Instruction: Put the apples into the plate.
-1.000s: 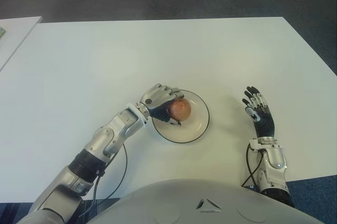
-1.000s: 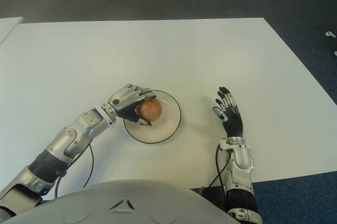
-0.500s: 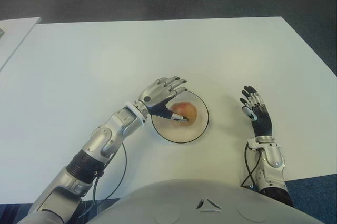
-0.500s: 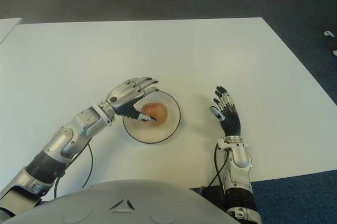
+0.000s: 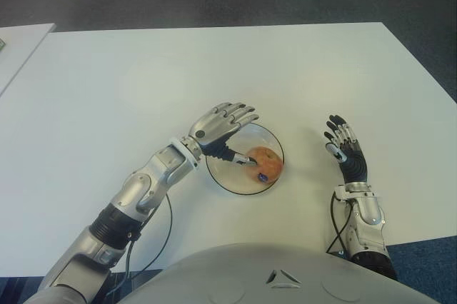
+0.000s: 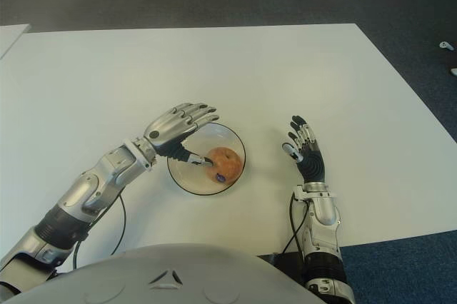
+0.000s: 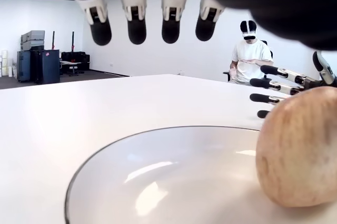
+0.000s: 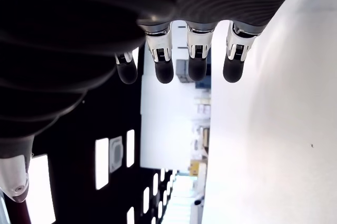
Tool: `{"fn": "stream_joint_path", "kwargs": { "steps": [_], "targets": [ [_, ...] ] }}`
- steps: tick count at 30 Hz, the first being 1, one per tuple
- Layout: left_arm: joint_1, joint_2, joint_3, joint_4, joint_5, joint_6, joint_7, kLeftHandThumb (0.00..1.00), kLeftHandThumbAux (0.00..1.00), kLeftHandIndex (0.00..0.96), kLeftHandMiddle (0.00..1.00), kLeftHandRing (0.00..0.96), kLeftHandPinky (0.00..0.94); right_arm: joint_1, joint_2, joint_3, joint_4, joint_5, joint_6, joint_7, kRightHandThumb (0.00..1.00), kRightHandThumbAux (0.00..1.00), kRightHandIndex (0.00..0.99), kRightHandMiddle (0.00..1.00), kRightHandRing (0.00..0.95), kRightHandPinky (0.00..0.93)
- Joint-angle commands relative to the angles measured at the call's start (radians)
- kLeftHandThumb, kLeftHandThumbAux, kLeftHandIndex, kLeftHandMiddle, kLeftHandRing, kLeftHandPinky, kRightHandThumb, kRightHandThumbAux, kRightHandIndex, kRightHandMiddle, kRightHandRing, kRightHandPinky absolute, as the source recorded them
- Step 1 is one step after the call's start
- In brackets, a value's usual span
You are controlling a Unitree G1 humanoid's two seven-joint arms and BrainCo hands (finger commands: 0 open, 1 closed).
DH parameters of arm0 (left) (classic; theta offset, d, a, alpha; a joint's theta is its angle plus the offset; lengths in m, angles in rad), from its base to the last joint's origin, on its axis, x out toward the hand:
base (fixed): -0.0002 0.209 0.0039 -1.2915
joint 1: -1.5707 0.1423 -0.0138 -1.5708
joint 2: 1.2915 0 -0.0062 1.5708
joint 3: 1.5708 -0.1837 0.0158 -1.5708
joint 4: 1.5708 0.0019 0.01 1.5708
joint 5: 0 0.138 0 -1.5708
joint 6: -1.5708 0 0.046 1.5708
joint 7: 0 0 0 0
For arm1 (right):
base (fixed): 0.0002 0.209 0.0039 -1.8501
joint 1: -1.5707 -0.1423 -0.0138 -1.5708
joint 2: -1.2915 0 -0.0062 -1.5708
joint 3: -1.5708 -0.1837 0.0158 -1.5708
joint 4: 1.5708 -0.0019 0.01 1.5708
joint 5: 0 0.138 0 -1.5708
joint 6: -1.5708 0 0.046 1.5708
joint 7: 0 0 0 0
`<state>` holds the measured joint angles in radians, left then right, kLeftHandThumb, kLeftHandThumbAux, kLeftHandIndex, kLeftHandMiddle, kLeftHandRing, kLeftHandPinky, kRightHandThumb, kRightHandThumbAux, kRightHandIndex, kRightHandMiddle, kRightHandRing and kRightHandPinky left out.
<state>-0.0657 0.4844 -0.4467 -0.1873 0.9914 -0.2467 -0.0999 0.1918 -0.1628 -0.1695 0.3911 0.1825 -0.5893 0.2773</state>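
A: Item one, the apple (image 5: 265, 162). Where do we log it?

B: In the plate (image 5: 232, 181), toward the side nearer our right arm, resting on the dish floor. It is reddish-yellow, with a small dark sticker on the part facing us. No robot hand grips it.

A: Item two, the left robot hand (image 5: 223, 127)?

B: Over the plate's far-left rim. Four fingers (image 7: 137, 24) are spread and straight above the dish, clasping nothing. The thumb (image 5: 239, 158) points toward the apple, its tip at or just beside the fruit's skin; we cannot tell whether the two touch.

A: The bearing, then?

B: The apple lies to the right of that robot hand, off the thumb tip, inside the dish. It is round, so we enter no long axis. We judge that any pull-away should run back to the left, away from the fruit, so the thumb does not nudge it.

A: Item three, the right robot hand (image 5: 345, 151)?

B: To the right of the plate, well apart from it, fingers extended and loose, holding nothing. Idle. The left is far the nearer to the apple.

A: Item four, the worktop (image 5: 143, 68)?

B: White, carrying the plate. We see only this one apple on it.

A: Anything beyond?

B: In the left wrist view, a seated person (image 7: 250, 53) wearing a headset in the room behind.
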Motion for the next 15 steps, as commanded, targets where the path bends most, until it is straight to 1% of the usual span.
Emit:
{"fn": "stream_joint_path", "kwargs": {
  "steps": [1,7,11,12,13,14,15],
  "targets": [
    [0.017,0.004,0.006,-0.001,0.009,0.018,-0.012,0.209,0.113,0.000,0.000,0.000,0.000,0.097,0.074,0.058,0.225,-0.037,0.111,0.006,0.121,0.501,0.002,0.042,0.001,0.000],
    [0.020,0.009,0.019,-0.007,0.003,0.021,-0.008,0.209,0.117,0.000,0.000,0.000,0.000,0.096,0.069,0.062,0.226,-0.053,0.115,-0.008,0.121,0.513,0.000,0.035,0.000,0.000],
    [0.034,0.000,0.040,-0.019,-0.008,0.048,-0.005,0.215,0.147,0.000,0.000,0.000,0.000,0.098,0.068,0.062,0.229,-0.053,0.113,-0.009,0.119,0.516,0.002,0.039,0.000,0.000],
    [0.051,-0.021,0.060,-0.023,-0.023,0.073,0.014,0.215,0.152,0.000,0.000,0.000,0.000,0.098,0.069,0.063,0.230,-0.053,0.112,-0.010,0.119,0.516,0.003,0.040,0.000,0.000],
    [0.065,-0.036,0.074,-0.025,-0.033,0.092,0.027,0.218,0.180,0.005,0.000,0.000,0.032,0.098,0.069,0.063,0.231,-0.052,0.112,-0.011,0.118,0.517,0.005,0.041,0.000,0.000],
    [0.093,-0.071,0.104,-0.023,-0.068,0.118,0.063,0.219,0.190,0.007,0.000,0.000,0.044,0.100,0.069,0.064,0.230,-0.053,0.112,-0.012,0.118,0.517,0.005,0.041,0.000,0.000],
    [0.111,-0.095,0.124,-0.021,-0.092,0.133,0.087,0.245,0.234,0.046,0.030,0.025,0.083,0.102,0.069,0.065,0.229,-0.054,0.113,-0.013,0.116,0.519,0.006,0.041,0.000,0.000]
  ]
}}
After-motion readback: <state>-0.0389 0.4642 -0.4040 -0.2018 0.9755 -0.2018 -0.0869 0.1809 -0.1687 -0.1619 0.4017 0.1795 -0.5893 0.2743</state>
